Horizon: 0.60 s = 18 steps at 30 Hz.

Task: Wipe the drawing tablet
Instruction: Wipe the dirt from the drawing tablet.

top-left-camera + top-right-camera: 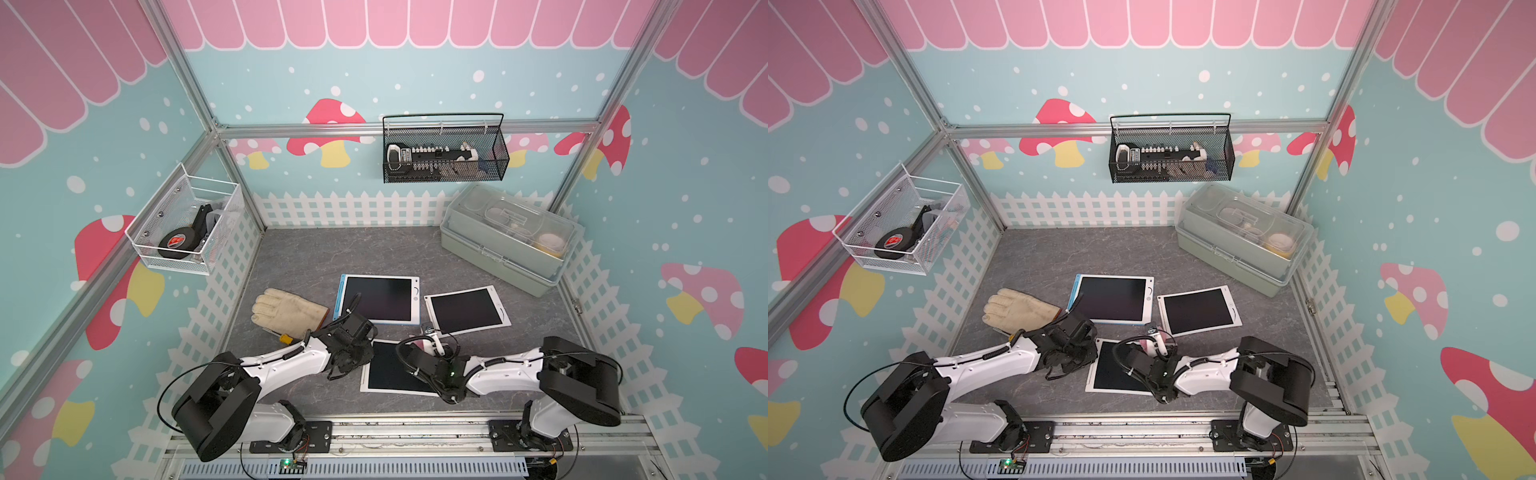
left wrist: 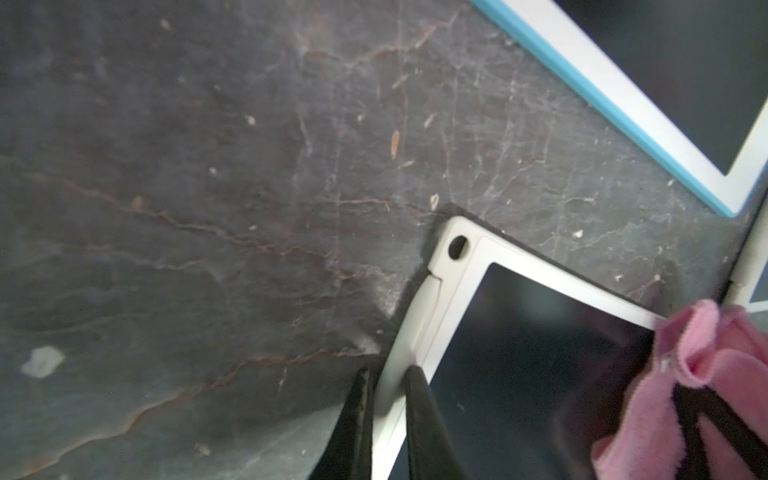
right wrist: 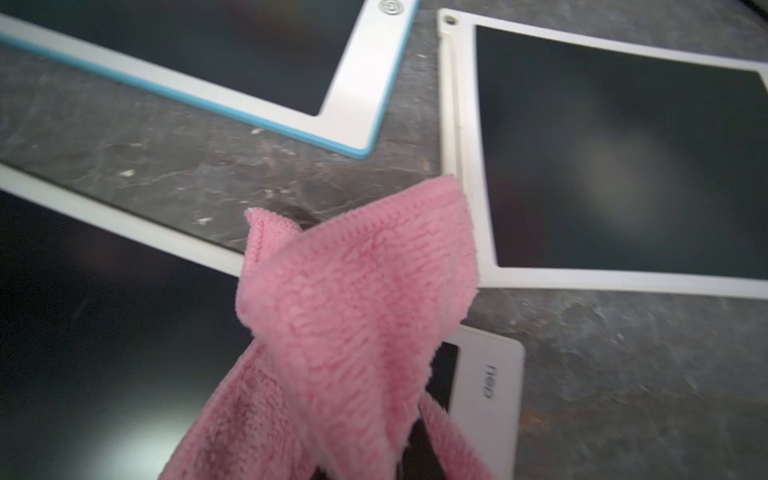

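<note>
Pink and fluffy, one only: the cloth [image 3: 357,299]. Your right gripper [image 1: 432,343] is pressing shut on it, and it is draping over a corner of the near white tablet [image 1: 388,372]. Tablets lying flat on the worktop [image 1: 332,253], three counted: that near white tablet between your two arms, a second white tablet [image 1: 465,309] further back to the right, and a blue-edged tablet [image 1: 380,299] beside it. Your left gripper [image 2: 388,386] is pinching the near white tablet's side rim, the rim sitting between its jaws. One pale glove [image 1: 286,309] is lying left of the blue-edged tablet. One lidded plastic box [image 1: 490,259] is sitting at the back right. Two baskets are hanging on the walls: one black mesh basket [image 1: 440,176], one white wire basket [image 1: 174,259].
</note>
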### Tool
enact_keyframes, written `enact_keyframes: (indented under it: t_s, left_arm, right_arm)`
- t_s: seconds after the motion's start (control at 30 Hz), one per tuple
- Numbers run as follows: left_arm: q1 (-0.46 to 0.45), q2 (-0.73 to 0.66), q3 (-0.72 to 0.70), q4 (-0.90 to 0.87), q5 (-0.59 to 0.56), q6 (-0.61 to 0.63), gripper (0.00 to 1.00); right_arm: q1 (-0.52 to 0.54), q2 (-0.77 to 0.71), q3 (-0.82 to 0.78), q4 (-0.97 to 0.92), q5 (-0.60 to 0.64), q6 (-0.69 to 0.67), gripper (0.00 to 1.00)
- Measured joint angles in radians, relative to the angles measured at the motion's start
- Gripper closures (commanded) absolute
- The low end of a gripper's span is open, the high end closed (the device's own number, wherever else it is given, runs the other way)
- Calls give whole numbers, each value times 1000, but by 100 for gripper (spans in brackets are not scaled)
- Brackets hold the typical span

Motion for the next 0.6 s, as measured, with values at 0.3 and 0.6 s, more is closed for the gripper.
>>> enact_keyframes:
  t_s: [0.3,0.6]
  left_arm:
    - [-3,2,0,1,-3,1,87]
    - [-3,2,0,2,-4,3,87]
  right_arm:
    - [66,-75,-34,-134,-8,5,100]
    - [113,54,73,8,-111,-33,100]
